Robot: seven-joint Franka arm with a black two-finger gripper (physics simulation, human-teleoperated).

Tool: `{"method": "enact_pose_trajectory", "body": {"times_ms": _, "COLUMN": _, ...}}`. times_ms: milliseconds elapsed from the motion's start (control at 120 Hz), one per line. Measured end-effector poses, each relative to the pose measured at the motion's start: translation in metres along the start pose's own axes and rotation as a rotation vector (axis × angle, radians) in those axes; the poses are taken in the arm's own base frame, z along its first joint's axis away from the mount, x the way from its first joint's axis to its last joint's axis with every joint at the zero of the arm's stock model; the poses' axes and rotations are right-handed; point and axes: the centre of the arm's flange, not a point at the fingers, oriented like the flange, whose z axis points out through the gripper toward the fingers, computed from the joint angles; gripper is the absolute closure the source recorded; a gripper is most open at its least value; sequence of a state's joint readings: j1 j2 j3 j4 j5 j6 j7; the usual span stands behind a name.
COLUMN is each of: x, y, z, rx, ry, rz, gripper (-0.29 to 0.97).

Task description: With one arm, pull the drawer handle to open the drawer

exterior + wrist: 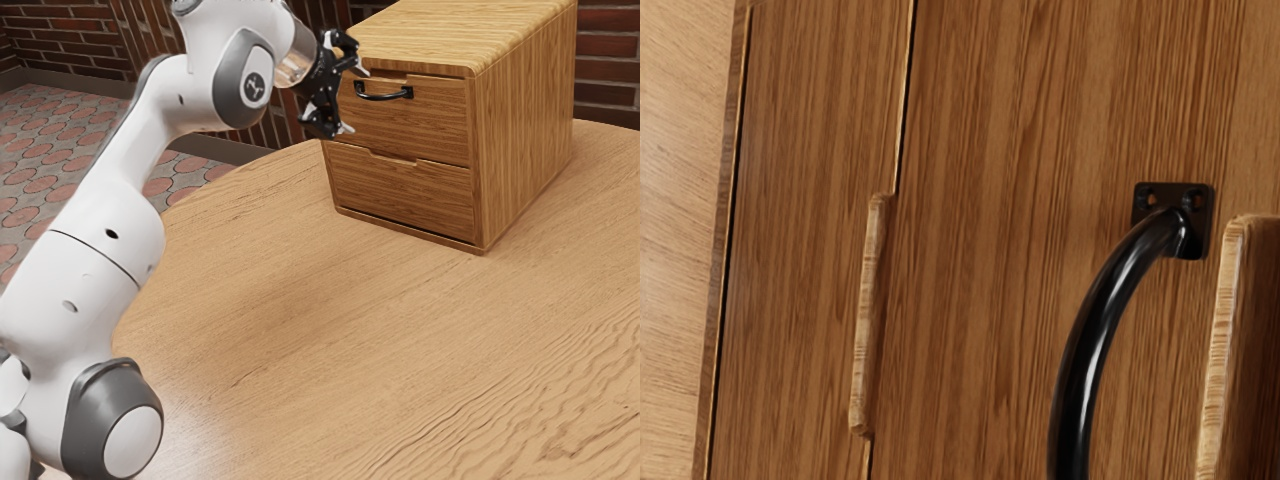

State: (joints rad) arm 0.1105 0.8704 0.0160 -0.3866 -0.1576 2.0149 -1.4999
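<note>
Cabinet (pixel 520 110) sits on the far side of the round table (pixel 380 350). Top drawer (pixel 425 125) looks shut, front approx flush w/ the lower drawer (pixel 400 190).

The handle (pixel 383 93) is a thin black bar, bowed out from the drawer front and screwed on at both ends; one end bracket (pixel 1173 215) shows in the wrist view. It's probably rigid metal, smooth and a bit slippery, not fragile. The wood drawer prob slides w/ moderate drag, nothing heavy. Best grip is mid-bar, fingers across it w/ one either side, then a straight pull out from the front.

The arm (pixel 120 230) comes in from the exterior view's left, wrist level w/ the top drawer, hand facing the front. The gripper (pixel 347 97) is just beside the handle's near end, not on it. Fingers are spread wide, one above the other, nothing between them.
</note>
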Motion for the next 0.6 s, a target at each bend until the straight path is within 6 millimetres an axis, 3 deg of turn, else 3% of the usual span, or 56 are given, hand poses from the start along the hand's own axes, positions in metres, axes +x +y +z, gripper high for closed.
{"method": "enact_pose_trajectory", "body": {"times_ms": 225, "x": 0.003, "y": -0.008, "z": 0.019, "rx": 0.036, "ry": 0.0, "rz": -0.007, "gripper": 0.0}}
{"method": "enact_pose_trajectory", "body": {"times_ms": 333, "x": 0.004, "y": -0.007, "z": 0.016, "rx": 0.026, "ry": 0.002, "rz": -0.006, "gripper": 0.0}}
{"method": "enact_pose_trajectory", "body": {"times_ms": 600, "x": 0.029, "y": -0.006, "z": 0.013, "rx": -0.003, "ry": -0.003, "rz": -0.034, "gripper": 0.0}}
